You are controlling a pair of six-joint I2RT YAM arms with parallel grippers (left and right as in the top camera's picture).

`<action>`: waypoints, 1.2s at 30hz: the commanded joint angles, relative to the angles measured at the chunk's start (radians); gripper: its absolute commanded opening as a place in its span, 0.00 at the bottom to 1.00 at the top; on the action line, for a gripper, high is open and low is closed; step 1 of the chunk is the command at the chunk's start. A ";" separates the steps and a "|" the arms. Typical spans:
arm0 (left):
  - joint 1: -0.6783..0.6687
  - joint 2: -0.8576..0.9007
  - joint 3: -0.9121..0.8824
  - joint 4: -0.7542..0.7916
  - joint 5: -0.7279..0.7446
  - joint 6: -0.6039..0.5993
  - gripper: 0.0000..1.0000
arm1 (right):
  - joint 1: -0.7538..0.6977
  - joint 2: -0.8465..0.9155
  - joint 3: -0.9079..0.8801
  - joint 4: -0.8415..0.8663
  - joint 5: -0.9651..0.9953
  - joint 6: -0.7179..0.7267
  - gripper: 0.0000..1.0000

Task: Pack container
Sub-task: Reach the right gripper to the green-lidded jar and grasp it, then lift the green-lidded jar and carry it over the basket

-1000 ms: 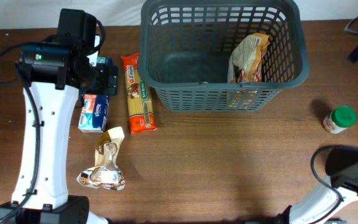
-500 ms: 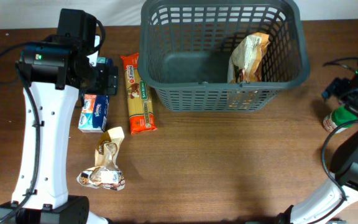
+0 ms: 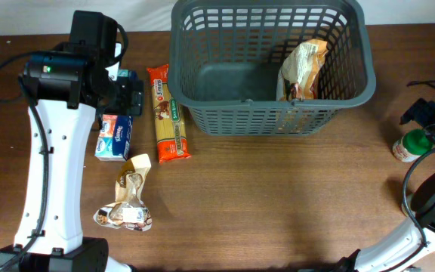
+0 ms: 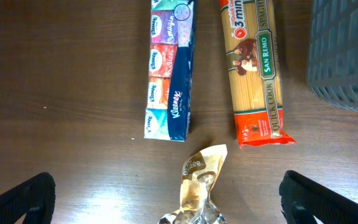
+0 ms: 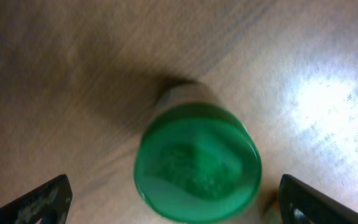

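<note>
Container (image 3: 255, 117): stands at the far middle of the bench (image 3: 278, 204), upright, open side up. One tan snack bag (image 3: 304, 69) stands inside it, leaning against the right-hand wall. The rest of the container floor shows bare.

Left of the container, on the bench: a spaghetti pack (image 3: 168, 113) lies flat, just beside the container's left wall and lengthwise to it. A tissue pack (image 3: 114, 136) lies parallel to the spaghetti pack, with a gap between them. A crumpled snack wrapper (image 3: 129, 198) lies nearer the front edge, below the two packs.

Left gripper (image 4: 173, 198): hangs above the tissue pack and the wrapper. Jaws spread wide, the tips showing only at the two lower corners of the wrist view. Nothing is held.

Right of the container, well apart from it: a green-lidded jar (image 3: 411, 145) stands upright.

Right gripper (image 5: 179, 202): poised directly over the jar. Jaws fully spread, one tip on either side of the lid (image 5: 196, 163), with no visible contact. Nothing is held.
</note>
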 commanded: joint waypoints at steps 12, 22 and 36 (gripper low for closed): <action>0.004 0.003 -0.003 0.001 0.008 0.004 0.99 | -0.006 0.001 -0.182 0.159 0.014 0.043 0.97; 0.004 0.003 -0.003 0.001 0.008 0.004 0.99 | -0.039 0.001 -0.220 0.206 0.014 0.043 0.96; 0.004 0.003 -0.003 0.001 0.008 0.005 0.99 | -0.057 0.001 -0.220 0.209 0.018 0.043 0.80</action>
